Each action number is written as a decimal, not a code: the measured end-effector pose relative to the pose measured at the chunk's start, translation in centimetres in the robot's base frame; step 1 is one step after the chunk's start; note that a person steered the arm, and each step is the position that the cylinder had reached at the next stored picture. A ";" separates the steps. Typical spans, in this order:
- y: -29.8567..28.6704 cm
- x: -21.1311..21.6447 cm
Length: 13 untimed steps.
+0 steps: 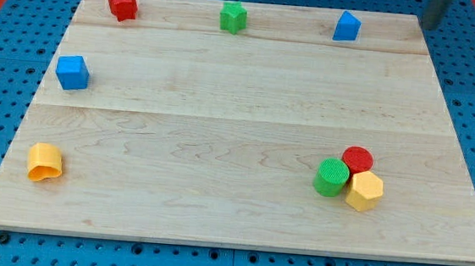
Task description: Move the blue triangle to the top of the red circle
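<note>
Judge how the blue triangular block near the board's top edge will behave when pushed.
The small blue triangular block probably slides rather than rolls, given its flat faces. An off-centre push would likely spin it. The smooth wooden board should offer little resistance.

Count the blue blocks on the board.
2: the blue triangle near the view's top right, and the blue cube at the view's left edge. None seem hidden.

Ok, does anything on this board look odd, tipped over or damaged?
Nothing stands out. The red circle, green cylinder and yellow hexagon crowd together; the blue triangle sits apart.
</note>
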State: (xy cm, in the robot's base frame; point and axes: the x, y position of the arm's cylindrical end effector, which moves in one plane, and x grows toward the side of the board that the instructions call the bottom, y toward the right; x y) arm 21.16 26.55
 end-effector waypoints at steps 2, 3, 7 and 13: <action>-11.8 3.1; -12.3 3.3; -19.3 1.8; -8.8 12.4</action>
State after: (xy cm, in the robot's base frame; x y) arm 33.59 17.74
